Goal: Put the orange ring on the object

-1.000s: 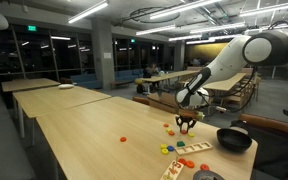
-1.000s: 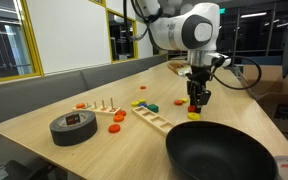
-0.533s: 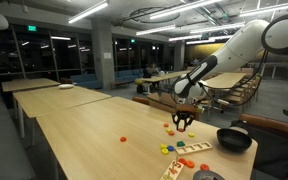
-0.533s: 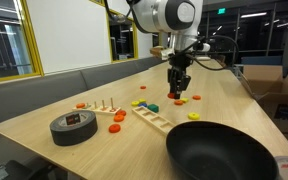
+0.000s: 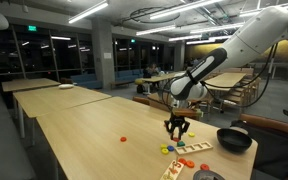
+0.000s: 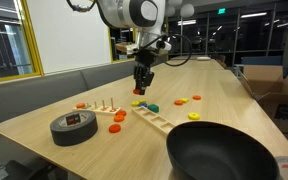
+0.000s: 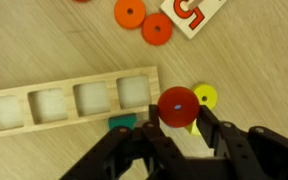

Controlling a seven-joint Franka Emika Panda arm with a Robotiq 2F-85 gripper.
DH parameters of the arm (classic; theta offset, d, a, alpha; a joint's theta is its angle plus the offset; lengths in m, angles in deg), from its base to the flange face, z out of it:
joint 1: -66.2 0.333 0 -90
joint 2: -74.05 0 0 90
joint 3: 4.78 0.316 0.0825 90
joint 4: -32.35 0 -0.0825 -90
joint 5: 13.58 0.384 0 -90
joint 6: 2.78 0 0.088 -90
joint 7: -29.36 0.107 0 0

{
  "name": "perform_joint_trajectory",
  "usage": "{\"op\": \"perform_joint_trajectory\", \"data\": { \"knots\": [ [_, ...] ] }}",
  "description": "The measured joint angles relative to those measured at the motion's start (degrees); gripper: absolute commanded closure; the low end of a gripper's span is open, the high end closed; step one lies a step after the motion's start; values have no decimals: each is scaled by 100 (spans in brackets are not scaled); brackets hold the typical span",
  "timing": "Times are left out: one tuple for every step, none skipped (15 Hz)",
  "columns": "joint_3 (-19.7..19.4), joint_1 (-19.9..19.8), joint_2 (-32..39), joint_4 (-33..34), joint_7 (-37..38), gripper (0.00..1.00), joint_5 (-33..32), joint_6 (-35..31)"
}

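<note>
1. The end of the wooden peg board at the top edge of the wrist view bears a red figure that reads like a 5, partly cut off.
2. The wooden tray (image 7: 69, 100) lies on the bench (image 7: 44, 45); its four square compartments show bare pale wood.
3. The black pan (image 6: 224, 150) shows only its dark inside.
4. The pincer (image 7: 179, 120) is pinching the orange ring (image 7: 177, 106) above the bench, over the tray's end, with a yellow ring (image 7: 205, 97) and a green block (image 7: 122, 121) just beside.
5. The peg board (image 6: 102, 107) stands apart, near a tape roll (image 6: 73, 126).

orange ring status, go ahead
Gripper shut on ring, aloft. Not yet on peg stand. Loose rings lie near the stand.
</note>
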Motion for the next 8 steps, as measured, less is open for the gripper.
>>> {"op": "perform_joint_trajectory", "data": {
  "knots": [
    [67, 51, -22, -64, -3, 75, 18, 0],
    [126, 106, -37, -111, -3, 75, 26, 0],
    [180, 163, -50, -143, -3, 75, 29, 0],
    [227, 214, -63, -168, -4, 75, 29, -1],
    [271, 267, -75, -185, -4, 75, 29, -1],
    [315, 315, -85, -197, -4, 75, 29, -1],
    [358, 354, -96, -209, -4, 75, 29, -1],
    [396, 394, -107, -222, -4, 76, 29, -1]
  ]
}}
